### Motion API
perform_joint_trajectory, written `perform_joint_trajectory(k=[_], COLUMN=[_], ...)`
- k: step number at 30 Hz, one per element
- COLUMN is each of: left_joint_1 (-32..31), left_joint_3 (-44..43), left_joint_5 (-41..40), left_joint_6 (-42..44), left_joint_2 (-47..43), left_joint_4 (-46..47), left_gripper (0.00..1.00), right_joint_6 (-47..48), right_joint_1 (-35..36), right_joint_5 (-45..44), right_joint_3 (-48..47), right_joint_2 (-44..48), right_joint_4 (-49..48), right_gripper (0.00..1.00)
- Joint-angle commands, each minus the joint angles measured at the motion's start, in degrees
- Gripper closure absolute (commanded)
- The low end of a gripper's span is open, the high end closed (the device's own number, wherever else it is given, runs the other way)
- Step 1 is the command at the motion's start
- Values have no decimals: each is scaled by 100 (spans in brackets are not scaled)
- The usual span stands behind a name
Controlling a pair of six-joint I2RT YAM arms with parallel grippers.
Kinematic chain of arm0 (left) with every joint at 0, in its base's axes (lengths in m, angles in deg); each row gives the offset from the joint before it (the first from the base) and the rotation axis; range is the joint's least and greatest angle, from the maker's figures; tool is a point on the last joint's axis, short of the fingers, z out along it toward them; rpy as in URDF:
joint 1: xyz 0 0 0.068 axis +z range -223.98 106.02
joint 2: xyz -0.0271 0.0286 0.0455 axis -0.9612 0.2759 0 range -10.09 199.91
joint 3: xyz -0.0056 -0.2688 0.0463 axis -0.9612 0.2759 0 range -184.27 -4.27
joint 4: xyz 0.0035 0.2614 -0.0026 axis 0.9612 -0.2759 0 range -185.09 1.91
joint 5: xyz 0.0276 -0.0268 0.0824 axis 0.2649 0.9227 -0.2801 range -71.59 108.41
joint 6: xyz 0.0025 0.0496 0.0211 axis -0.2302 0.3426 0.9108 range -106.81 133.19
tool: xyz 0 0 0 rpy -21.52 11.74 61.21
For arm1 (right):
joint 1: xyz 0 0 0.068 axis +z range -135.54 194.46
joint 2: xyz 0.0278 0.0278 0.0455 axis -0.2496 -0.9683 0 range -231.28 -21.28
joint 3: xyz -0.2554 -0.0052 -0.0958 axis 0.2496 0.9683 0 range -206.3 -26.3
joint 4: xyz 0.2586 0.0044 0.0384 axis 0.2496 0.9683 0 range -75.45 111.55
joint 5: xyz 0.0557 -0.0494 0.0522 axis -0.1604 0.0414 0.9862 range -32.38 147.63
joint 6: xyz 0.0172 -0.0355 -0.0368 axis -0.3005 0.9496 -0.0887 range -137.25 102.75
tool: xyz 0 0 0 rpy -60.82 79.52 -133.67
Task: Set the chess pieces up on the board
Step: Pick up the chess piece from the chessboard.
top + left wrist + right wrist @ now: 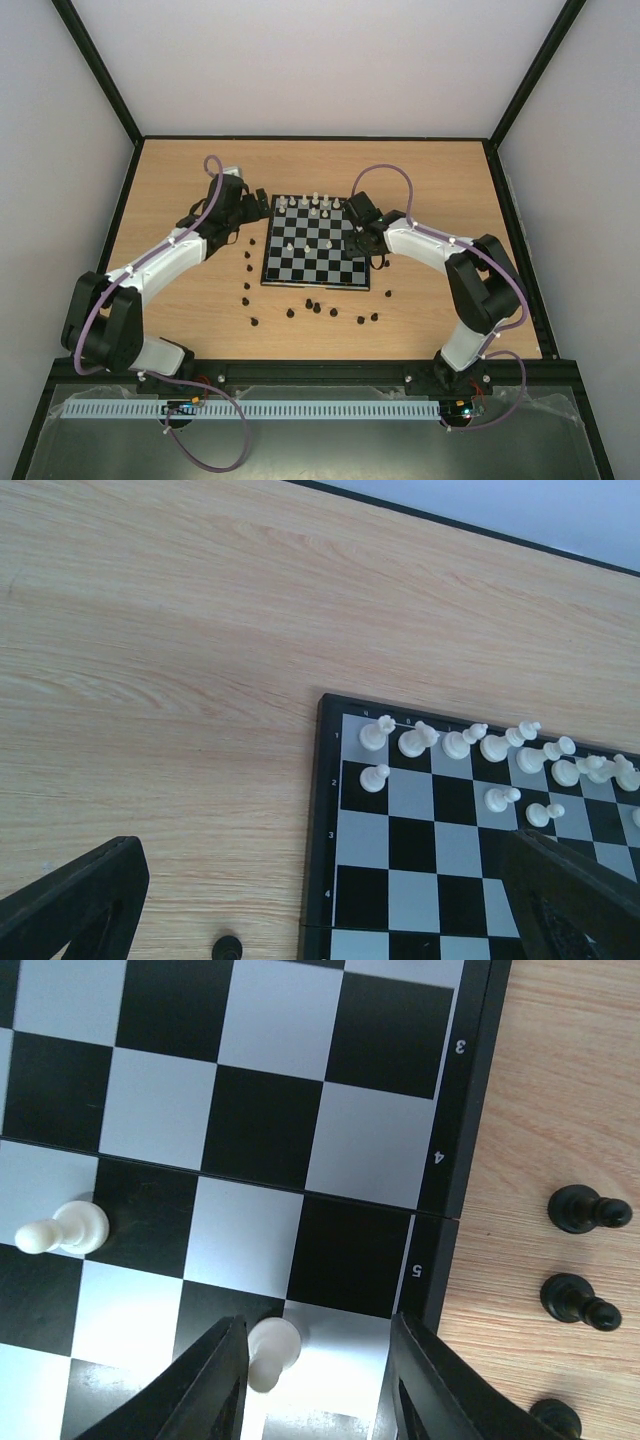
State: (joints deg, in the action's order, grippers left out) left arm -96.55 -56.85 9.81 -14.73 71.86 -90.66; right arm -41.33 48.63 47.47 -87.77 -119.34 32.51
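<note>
The board point(300, 262) lies mid-table, with white chess pieces point(310, 205) lined along its far rows. My right gripper point(356, 242) hangs over the board's right side, open, its jaws either side of a white pawn point(270, 1348). The left finger point(205, 1385) is against the pawn and the right finger point(440, 1380) stands well apart from it. Another white pawn point(62, 1230) stands two squares to the left. My left gripper point(252, 214) is wide open and empty over the board's left edge point(322, 810), near the white back row point(450, 742).
Black pieces point(312, 306) are scattered on the wood in front of and left of the board. Three black pawns point(578, 1300) stand just off the board's right edge. One black piece point(228, 947) sits between the left fingers by the border.
</note>
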Motion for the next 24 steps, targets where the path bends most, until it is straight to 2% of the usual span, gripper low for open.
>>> perform_joint_trajectory(k=[1, 4, 11, 19, 24], left_joint_1=[-59, -55, -55, -55, -55], left_joint_3=[-7, -49, -31, -33, -42], left_joint_5=[-92, -133, -134, -176, -137], left_joint_6=[-55, -61, -33, 21, 29], left_joint_2=[47, 91, 115, 151, 182], left_joint_4=[8, -40, -29, -68, -64], left_gripper=[1, 1, 0, 1, 1], right_joint_6=[87, 96, 87, 61, 52], right_joint_1=[37, 41, 78, 148, 217], right_joint_5=[26, 54, 49, 30, -7], right_joint_3=[-173, -196, -198, -228, -276], right_joint_2=[-138, -131, -157, -146, -214], right_joint_4=[239, 237, 275, 385, 480], right_gripper=[64, 65, 77, 75, 81])
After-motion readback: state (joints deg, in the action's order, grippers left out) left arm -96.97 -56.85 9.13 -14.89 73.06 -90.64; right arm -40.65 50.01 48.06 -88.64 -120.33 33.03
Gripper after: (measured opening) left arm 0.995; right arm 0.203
